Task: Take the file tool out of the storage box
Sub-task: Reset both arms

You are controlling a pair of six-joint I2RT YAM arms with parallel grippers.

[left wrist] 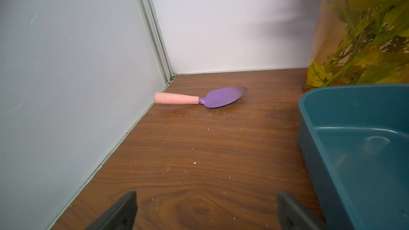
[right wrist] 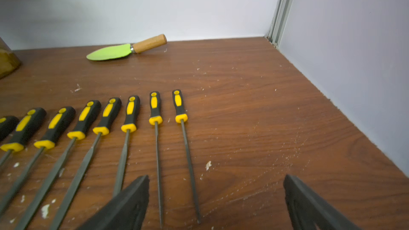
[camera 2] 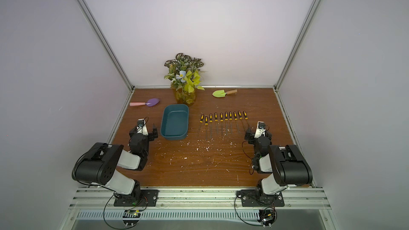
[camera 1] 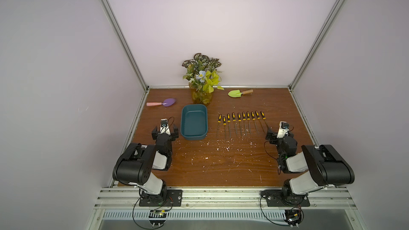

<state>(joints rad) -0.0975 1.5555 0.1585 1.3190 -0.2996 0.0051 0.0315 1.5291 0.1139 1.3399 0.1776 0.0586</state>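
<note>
Wooden tabletop [camera 1: 221, 169], both end effectors [left wrist: 207, 195] [right wrist: 217, 177] spread, empty

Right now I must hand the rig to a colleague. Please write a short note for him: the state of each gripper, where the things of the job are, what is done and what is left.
Left gripper: open, empty, low beside the storage box.
Right gripper: open, empty, over the tips of the outermost files.
Storage box: empty in both top views.
Files: ten, in one row on the table, on the right arm's side of the box, handles toward the back wall.
Done: no file is in the box.
Left: all the files; the job looks not yet started.
</note>
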